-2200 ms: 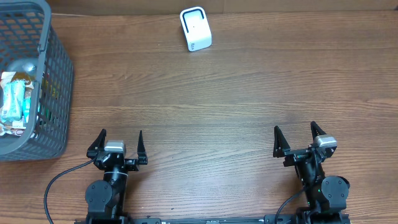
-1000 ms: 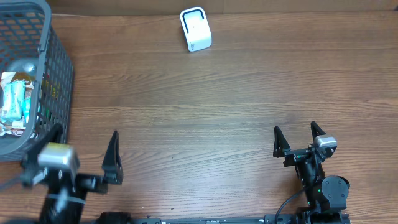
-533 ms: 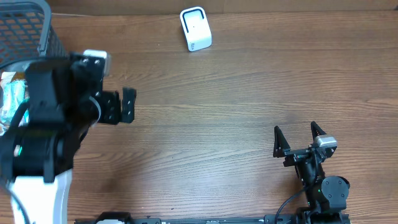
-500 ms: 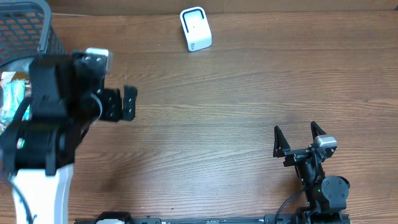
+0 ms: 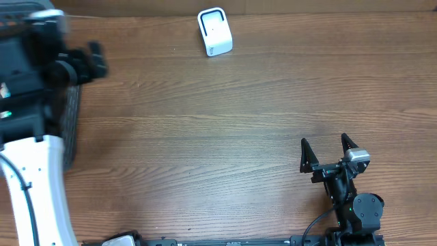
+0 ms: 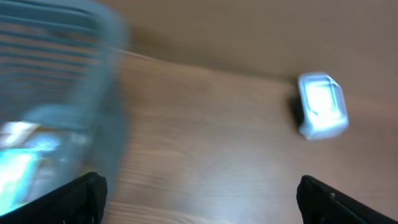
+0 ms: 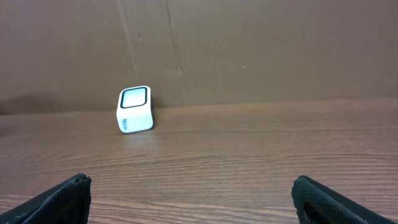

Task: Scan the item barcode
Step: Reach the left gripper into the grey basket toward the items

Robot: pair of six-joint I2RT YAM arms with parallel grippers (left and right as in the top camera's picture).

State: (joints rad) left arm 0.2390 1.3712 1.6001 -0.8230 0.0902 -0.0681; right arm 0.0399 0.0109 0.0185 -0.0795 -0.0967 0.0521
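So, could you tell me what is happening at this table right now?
The left gripper hangs open and empty by the grey basket at the left of the table, apparently about to fetch one of the packets inside. The white scanner stands at the far edge, untouched. The right gripper rests open near the front, holding nothing.

This looks like a robotics lab bench set up as a mock shop checkout. A wood-grain tabletop [image 5: 239, 123] stands against a plain brown board wall [image 7: 261, 50]. A small white barcode scanner [image 5: 214, 31] stands at the far side. A grey plastic shopping basket [image 6: 56, 68] holds blurred packaged goods [image 6: 25, 162] on the left. The right arm [image 5: 351, 205] sits at the near edge, and the left arm [image 5: 34, 184] reaches over the basket.
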